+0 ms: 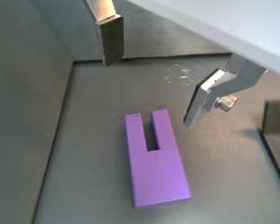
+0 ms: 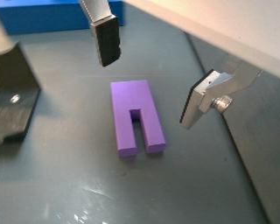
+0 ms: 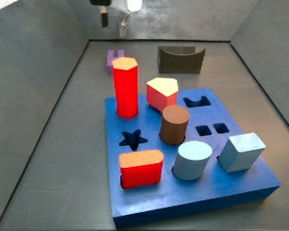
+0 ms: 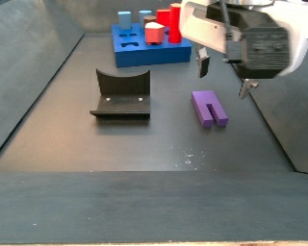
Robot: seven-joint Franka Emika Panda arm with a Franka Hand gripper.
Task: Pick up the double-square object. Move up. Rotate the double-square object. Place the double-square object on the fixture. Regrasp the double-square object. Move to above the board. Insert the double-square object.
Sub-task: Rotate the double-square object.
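- The tool [image 4: 225,79] hangs in the air above the purple double-square object [image 4: 211,108], in the upper right of a side view
- Its two fingers are wide apart and hold nothing; both wrist views show them as silver plates with dark pads [image 2: 106,41], one finger on each side of the block below
- The tool [image 1: 154,77] does not touch the block
- The double-square object [image 1: 156,159] lies flat on the dark worktop [image 4: 105,144]; it is a long purple block with a slot cut into one end
- In a side view the block sits right of the middle of the frame, with its slot end toward the bottom of the frame
- The fixture [image 4: 120,97] is a dark grey holder with a curved notch; it stands on the worktop left of the block, near it but not touching
- In a wrist view a part of the fixture [image 2: 10,101] shows at the left edge
- The board [image 3: 190,176] is a thick blue slab; in a side view it fills the lower middle of the frame, with a red hexagon post [image 3: 125,87], a brown cylinder [image 3: 173,124] and a pale blue cube [image 3: 241,151] standing in it
- A star hole [image 3: 134,140] and square holes [image 3: 204,130] in the board are free
- In that view the purple block [image 3: 112,59] peeks out behind the red post, well apart from the board
- The board [image 4: 150,48] lies at the top of the frame, far behind the block
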